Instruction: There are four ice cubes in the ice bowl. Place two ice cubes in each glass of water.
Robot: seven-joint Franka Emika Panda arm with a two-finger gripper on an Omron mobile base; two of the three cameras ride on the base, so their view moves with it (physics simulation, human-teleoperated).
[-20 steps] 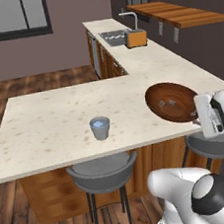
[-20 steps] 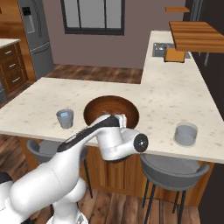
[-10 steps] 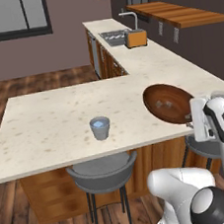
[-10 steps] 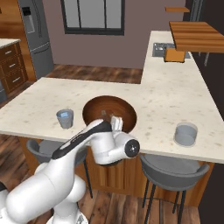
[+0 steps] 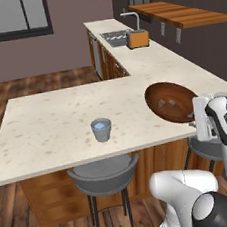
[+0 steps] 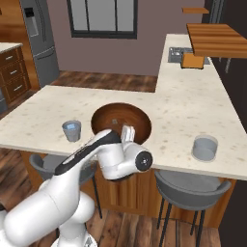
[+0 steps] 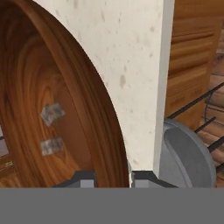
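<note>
The ice bowl (image 5: 172, 101) (image 6: 120, 120) (image 7: 48, 87), dark wood, sits by the counter's near edge. Two ice cubes (image 7: 52, 113) lie on its floor. My gripper (image 5: 194, 119) (image 6: 128, 133) (image 7: 113, 175) hangs at the bowl's near rim, and that rim passes between the fingertips (image 7: 85, 176). It reads as shut, and I see no cube in it. One glass of water (image 5: 102, 130) (image 6: 72, 130) stands left of the bowl. The other glass (image 6: 204, 147) stands to the bowl's right.
Grey stools (image 5: 103, 172) (image 6: 193, 185) are tucked under the counter's near edge (image 7: 159, 87). An orange toaster (image 5: 138, 38) and a sink (image 5: 113, 35) are far back on the side counter. A wooden shelf (image 6: 219, 38) hangs above it.
My hand has slid left along the bowl's near rim over the last second. The bowl has shifted a little left, and both glasses have stayed where they were.
</note>
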